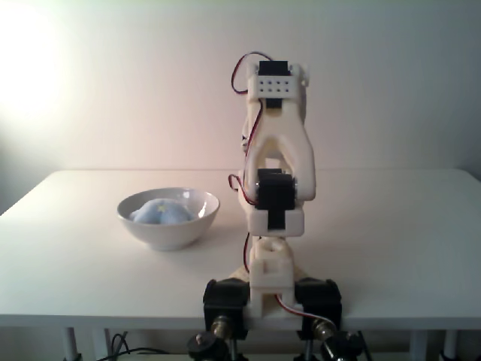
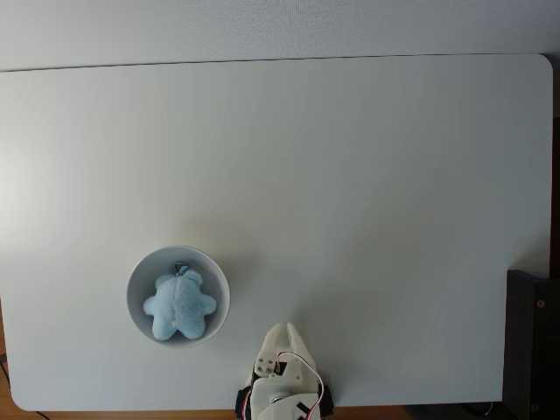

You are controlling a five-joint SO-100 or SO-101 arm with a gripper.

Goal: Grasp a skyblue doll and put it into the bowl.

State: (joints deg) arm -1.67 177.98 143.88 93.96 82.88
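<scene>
Placement looks complete: the skyblue doll lies inside the bowl on the tabletop. The end effector is folded back near the base, fingers pressed together, nothing held. Only parking clear of the bowl is judged to remain.

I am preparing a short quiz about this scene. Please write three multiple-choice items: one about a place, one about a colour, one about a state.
1. Where is the skyblue doll?
A. inside the bowl
B. on the table beside the bowl
C. in the gripper

2. What colour is the bowl?
A. red
B. white
C. black

3. What is the gripper doing?
A. holding the doll
B. holding the bowl
C. holding nothing, apart from the bowl

Answers: 1 A, both fixed views show the doll lying within the rim. 2 B, its sides are glossy white. 3 C, in a fixed view from above, its fingertips are bare near the arm's base.
</scene>
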